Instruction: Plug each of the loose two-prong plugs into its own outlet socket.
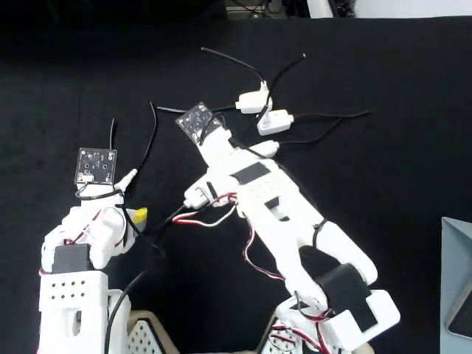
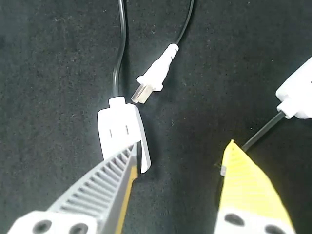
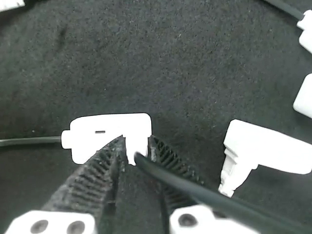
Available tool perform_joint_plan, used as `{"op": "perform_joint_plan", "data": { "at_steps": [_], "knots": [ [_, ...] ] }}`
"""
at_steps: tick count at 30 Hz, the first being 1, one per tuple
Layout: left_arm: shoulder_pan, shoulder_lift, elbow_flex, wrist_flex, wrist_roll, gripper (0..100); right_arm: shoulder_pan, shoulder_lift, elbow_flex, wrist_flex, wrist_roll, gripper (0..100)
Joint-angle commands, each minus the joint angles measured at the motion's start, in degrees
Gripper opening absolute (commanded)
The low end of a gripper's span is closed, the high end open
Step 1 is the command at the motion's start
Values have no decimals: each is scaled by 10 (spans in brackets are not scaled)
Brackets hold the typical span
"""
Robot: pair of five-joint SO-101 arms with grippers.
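Note:
A white outlet socket [image 2: 122, 129] with two slots lies on the black cloth. A loose two-prong plug [image 2: 153, 80] lies just beyond it, prongs pointing at the socket's cable end. My left gripper [image 2: 183, 145] is open; its grey finger [image 2: 117, 168] touches the socket and its yellow finger [image 2: 246, 180] stands apart. My right gripper [image 3: 136, 146] is shut on a white plug at another white socket [image 3: 102, 131], with a black cable [image 3: 195, 187] crossing its fingers. Another white socket [image 3: 263, 151] lies beside it, a plug already in it.
Two more white connectors [image 1: 254, 102] [image 1: 274, 122] with black cables lie at the far middle of the table. Another white connector [image 1: 199, 195] lies between the arms. Cables trail across the cloth. A grey object [image 1: 457, 276] sits at the right edge.

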Motion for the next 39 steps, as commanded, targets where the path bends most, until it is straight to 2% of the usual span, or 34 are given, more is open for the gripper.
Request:
{"op": "perform_joint_plan", "data": {
  "at_steps": [1, 12, 19, 26, 32, 35, 37, 39],
  "knots": [
    [-4, -7, -4, -10, 3, 278, -19, 0, 13, -10, -6, 11],
    [-4, -7, -4, -10, 3, 278, -20, 90, -17, -8, -3, 11],
    [-4, -7, -4, -10, 3, 280, -14, 91, -30, -9, -1, 11],
    [-5, -7, -4, -9, 4, 281, 60, 109, -172, -12, 0, 12],
    [-5, -7, -4, -9, 5, 282, 93, 192, -320, -9, -1, 20],
    [-5, -7, -4, -9, 5, 282, 98, 238, -364, 4, -5, 120],
    [-5, -7, -4, -9, 5, 282, 96, 249, -384, 43, -5, 220],
    [-5, -7, -4, -9, 5, 282, 86, 246, -398, 88, -5, 278]
  ]
}}
